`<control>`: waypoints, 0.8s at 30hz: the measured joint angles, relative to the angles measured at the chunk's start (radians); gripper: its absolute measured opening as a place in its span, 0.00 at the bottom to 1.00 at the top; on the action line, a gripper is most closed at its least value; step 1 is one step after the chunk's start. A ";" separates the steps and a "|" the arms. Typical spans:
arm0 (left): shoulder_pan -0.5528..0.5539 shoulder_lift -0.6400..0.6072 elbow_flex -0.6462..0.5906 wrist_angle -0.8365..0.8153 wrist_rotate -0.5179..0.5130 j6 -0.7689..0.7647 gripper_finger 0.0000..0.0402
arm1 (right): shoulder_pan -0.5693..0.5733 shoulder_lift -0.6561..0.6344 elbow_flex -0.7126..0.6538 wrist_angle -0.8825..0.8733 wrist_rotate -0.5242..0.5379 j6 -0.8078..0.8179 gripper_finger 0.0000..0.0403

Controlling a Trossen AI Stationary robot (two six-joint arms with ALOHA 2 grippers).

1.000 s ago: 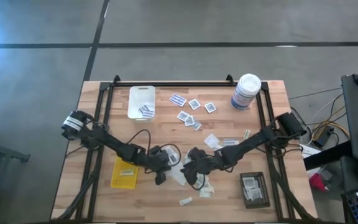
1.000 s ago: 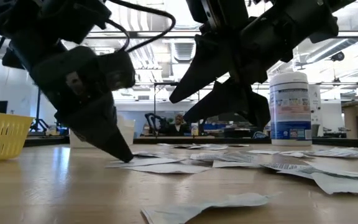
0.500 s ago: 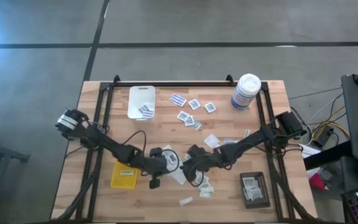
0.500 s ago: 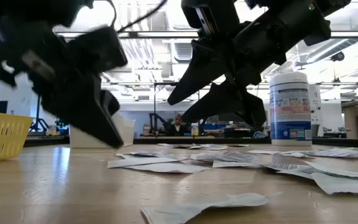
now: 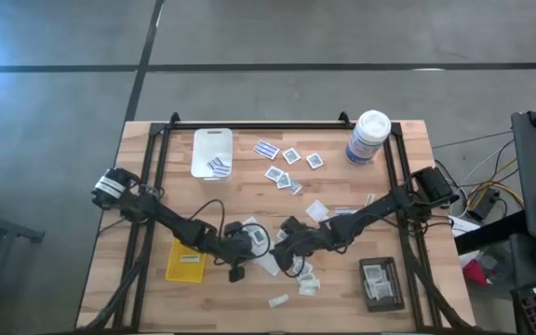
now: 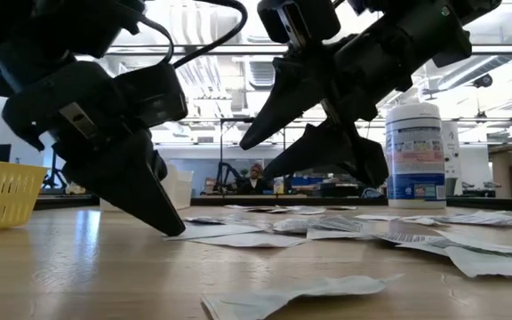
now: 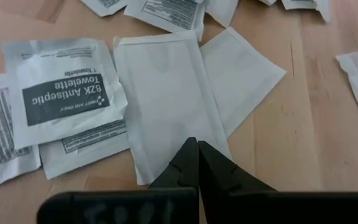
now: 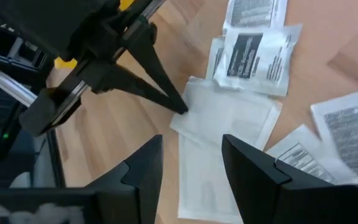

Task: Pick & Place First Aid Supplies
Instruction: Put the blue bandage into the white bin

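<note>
Both arms are bent over the packets [image 5: 270, 256] heaped near the middle of the counter [image 5: 333, 298], toward its front edge; more lie scattered toward the back edge. This looks like the pick step, not yet a lift. The left hand [image 7: 196, 163] is clenched, its tips pressed together on the edge of a plain white packet [image 7: 166, 99] that lies flat on the wood, beside one printed as an antiseptic towelette [image 7: 64, 93]. It seems to be pinning or nudging the packet, not gripping it. The right hand [image 8: 191, 152] hangs just over the same pale packet with its fingers partly open, grasping nothing.

Next, I'd guess the right hand must drop onto a free edge and pinch it. That is tricky with something so flat and thin, and with neighbours overlapping.

Compared with half a second ago, the left hand has come down slightly from just above the packets to touch the packet. The right hand has barely moved.
</note>
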 joint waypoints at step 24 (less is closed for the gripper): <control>-0.002 0.007 -0.017 -0.003 0.010 -0.039 0.00 | -0.034 0.107 0.027 -0.062 -0.080 0.182 0.39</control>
